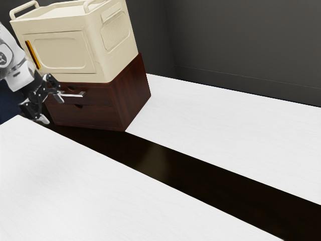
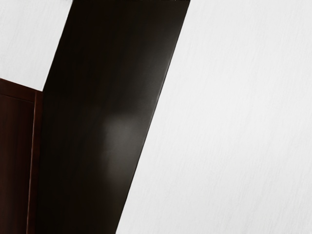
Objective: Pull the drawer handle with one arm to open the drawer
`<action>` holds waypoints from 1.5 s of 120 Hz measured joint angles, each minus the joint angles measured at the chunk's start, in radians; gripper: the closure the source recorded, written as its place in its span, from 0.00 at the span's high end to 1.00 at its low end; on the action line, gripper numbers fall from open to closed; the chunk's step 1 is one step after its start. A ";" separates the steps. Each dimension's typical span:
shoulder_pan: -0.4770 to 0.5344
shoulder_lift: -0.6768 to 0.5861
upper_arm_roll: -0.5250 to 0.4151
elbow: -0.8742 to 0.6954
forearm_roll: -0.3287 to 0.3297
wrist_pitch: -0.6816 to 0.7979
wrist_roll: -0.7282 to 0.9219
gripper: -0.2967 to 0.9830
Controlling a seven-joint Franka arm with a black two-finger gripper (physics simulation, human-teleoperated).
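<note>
From where I stand, the gripper (image 1: 52,108) has its 2 fingers (image 1: 44,119) spread wide, near the silver handle (image 1: 75,95) on the dark wooden cabinet (image 1: 133,95).

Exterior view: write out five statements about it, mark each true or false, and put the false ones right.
1. The cream box sits on top of the dark wooden cabinet. True.
2. The gripper is shut on the drawer handle. False: its fingers are spread apart, with nothing clamped between them.
3. The orange strip is on the cream box. True.
4. The handle is on the lower drawer. False: it is on the upper drawer.
5. The upper drawer is pulled far out. False: its front looks flush with the cabinet's.
</note>
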 joint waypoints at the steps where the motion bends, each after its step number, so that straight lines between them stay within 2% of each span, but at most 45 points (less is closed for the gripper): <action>1: 0.001 0.002 -0.001 0.002 0.000 0.002 0.003 0.77; 43: 0.001 0.073 0.025 0.060 0.007 0.099 0.064 0.77; 93: -0.020 0.202 0.038 0.165 0.009 0.214 0.064 0.77; 106: -0.031 0.237 0.037 0.199 0.033 0.234 0.054 0.77; 180: -0.034 0.300 0.047 0.217 0.074 0.342 -0.014 0.77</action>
